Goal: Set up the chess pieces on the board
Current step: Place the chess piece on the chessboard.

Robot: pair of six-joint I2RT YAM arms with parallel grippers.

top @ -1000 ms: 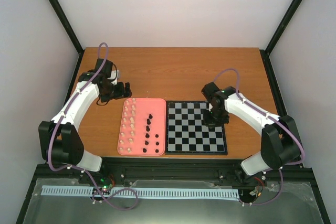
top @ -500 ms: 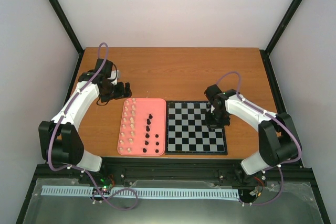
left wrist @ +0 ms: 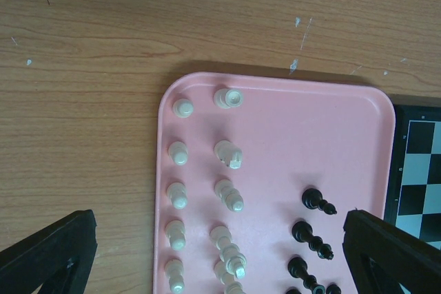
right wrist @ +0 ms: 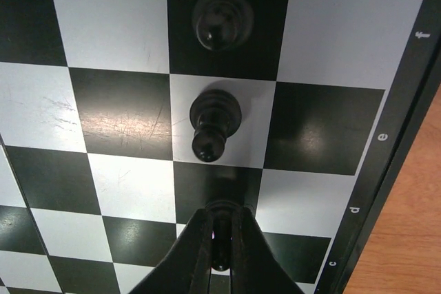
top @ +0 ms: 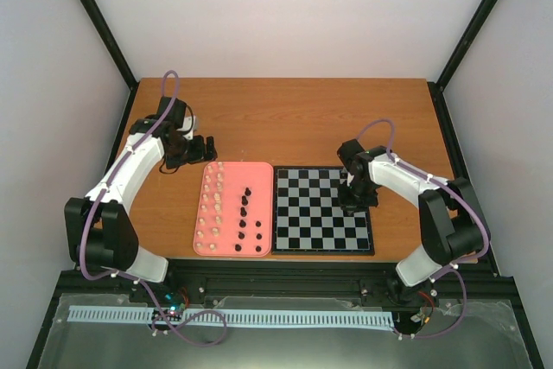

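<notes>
The right gripper point(right wrist: 221, 217) clamps a black pawn point(right wrist: 220, 239) on the board point(right wrist: 110, 18), two more pawns point(right wrist: 215, 125) at twelve o'clock; left gripper point(left wrist: 219, 219) gapes.

Plain white walls point(top: 294, 15) around a wooden table point(top: 285, 118), edged by black corner posts point(top: 95, 19), lit softly and evenly.

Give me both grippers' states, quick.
Left gripper: open, holding nothing.
Right gripper: closed on a black chess piece.
</notes>
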